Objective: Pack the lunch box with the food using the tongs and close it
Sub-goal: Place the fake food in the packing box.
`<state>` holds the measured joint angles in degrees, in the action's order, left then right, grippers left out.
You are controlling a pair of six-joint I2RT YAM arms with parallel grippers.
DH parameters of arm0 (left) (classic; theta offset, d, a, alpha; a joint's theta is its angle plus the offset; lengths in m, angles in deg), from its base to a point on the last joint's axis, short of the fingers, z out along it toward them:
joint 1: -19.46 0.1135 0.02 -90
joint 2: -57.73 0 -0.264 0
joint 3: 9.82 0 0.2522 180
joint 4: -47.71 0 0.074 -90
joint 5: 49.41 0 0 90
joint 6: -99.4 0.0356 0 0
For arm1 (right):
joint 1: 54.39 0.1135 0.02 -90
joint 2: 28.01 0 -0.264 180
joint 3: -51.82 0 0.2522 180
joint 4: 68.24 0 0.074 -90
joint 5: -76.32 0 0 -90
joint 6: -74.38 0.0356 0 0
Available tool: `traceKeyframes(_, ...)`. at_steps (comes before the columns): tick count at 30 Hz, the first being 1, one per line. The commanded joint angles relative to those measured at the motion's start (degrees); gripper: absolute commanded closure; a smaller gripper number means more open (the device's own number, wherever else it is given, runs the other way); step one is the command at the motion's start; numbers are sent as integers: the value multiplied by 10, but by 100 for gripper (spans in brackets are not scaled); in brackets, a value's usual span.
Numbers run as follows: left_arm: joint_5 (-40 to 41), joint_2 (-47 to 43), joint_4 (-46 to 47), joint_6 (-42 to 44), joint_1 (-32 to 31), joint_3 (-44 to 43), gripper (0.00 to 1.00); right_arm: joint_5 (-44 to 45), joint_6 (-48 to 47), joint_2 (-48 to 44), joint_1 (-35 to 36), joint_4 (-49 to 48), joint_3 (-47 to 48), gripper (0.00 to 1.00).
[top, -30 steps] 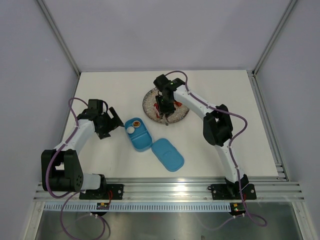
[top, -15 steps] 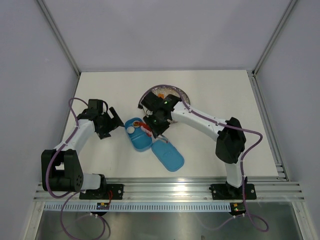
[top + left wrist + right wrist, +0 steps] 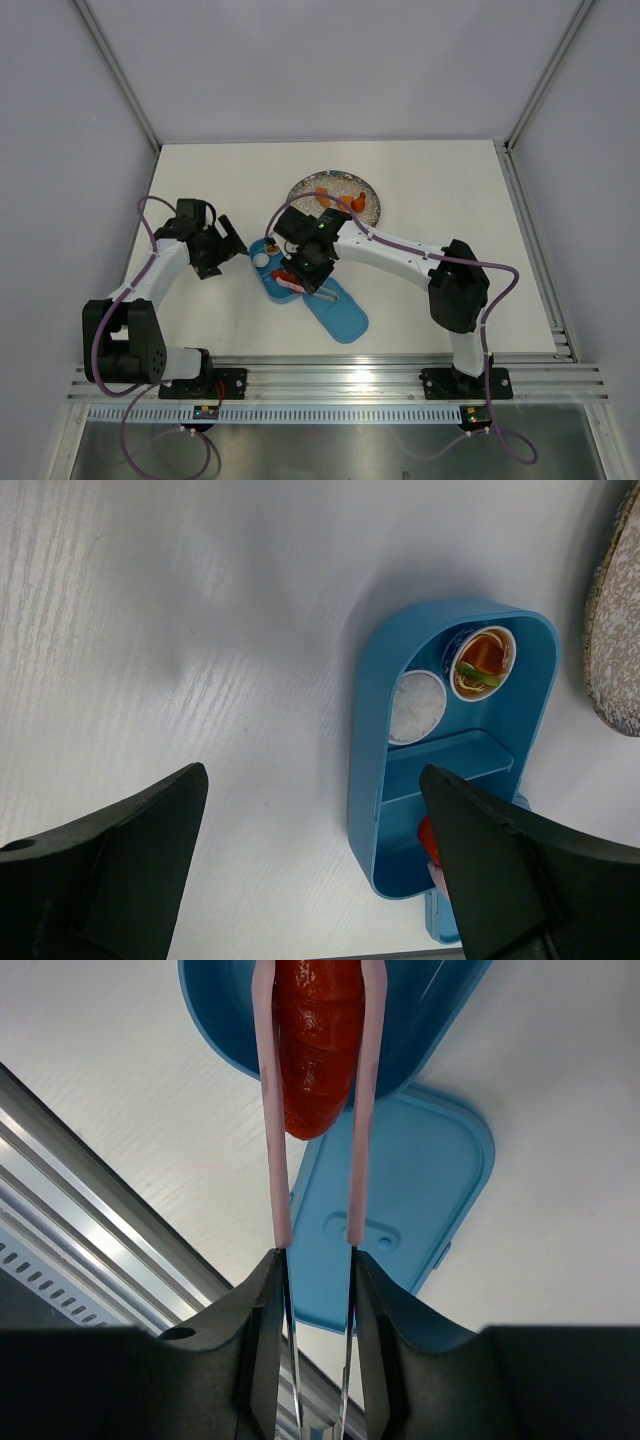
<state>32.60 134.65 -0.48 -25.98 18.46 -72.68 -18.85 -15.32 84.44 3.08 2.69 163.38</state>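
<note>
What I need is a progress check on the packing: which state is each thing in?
lunch box: open, cups of rice and noodles inside.
lid: off, lying flat by the box.
red sausage: gripped in the tongs, over the box's end.
tongs: squeezed on the sausage.
right pincer: shut on the tongs.
left pincer: open, empty.
plate: holding orange chunks.

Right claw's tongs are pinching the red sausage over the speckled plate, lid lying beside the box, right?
No. The right wrist view shows the tongs in the right claw holding the red sausage over the blue lunch box; the lid does lie beside it.
</note>
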Motion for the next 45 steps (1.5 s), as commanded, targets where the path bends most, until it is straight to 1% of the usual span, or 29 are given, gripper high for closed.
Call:
traceKeyframes(1, -6, -20, 6, 7, 4, -10, 8, 1, -34, -29, 8, -25, 6, 100)
traceKeyframes(8, -4, -20, 5, 5, 4, -11, 8, 12, -86, -17, 14, -7, 28, 99)
traceKeyframes(12, -4, -20, 3, 4, 4, -13, 8, 17, -127, -2, 13, 8, 46, 97)
traceKeyframes(16, -1, -21, 0, 6, 4, -14, 8, 30, -148, 15, 14, 16, 63, 95)
traceKeyframes(20, 0, -20, -3, 7, 4, -17, 8, 32, -153, 30, 14, 22, 76, 94)
traceKeyframes(30, 1, -20, -2, 7, 4, -15, 8, 48, -155, 45, 14, 12, 54, 93)
traceKeyframes(34, 1, -20, -2, 7, 4, -13, 8, 48, -146, 44, 14, 14, 57, 79)
traceKeyframes(37, 1, -21, -2, 7, 4, -13, 8, 48, -144, 43, 14, 15, 58, 72)
traceKeyframes(41, 2, -22, -2, 7, 4, -12, 8, 48, -139, 38, 13, 15, 58, 67)
traceKeyframes(43, 1, -22, -2, 7, 4, -11, 8, 48, -137, 37, 13, 15, 59, 66)
traceKeyframes(44, 2, -24, -2, 7, 4, -12, 8, 48, -137, 36, 14, 14, 59, 63)
traceKeyframes(45, 2, -23, -1, 7, 4, -11, 8, 48, -136, 37, 13, 14, 59, 63)
